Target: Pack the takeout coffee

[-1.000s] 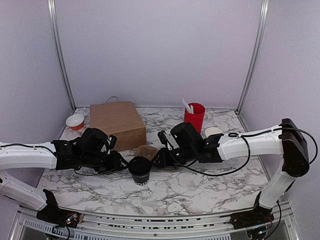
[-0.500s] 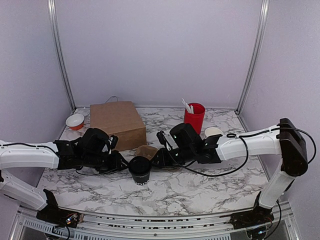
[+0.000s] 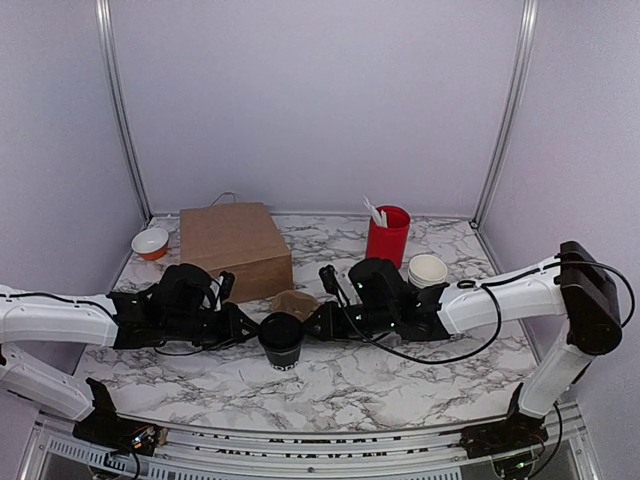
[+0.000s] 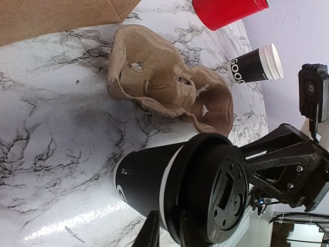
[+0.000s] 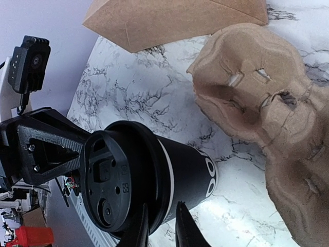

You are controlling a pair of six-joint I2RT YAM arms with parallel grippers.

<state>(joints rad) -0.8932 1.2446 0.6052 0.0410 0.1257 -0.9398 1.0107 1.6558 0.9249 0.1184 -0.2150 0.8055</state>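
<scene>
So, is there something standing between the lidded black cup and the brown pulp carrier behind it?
Nothing visible does. Only bare marble table shows between the lidded black cup and the pulp cup carrier, which lies just behind it.

The takeout coffee stands on the table at lower centre of the top view, my left claw at its left, my right claw at its right, and the cup carrier just above it. Up-left of the carrier sits the paper bag, with the bowl at its left near the table's edge. Right of centre stands the utensil cup, the stack of cups just to its lower right.
</scene>
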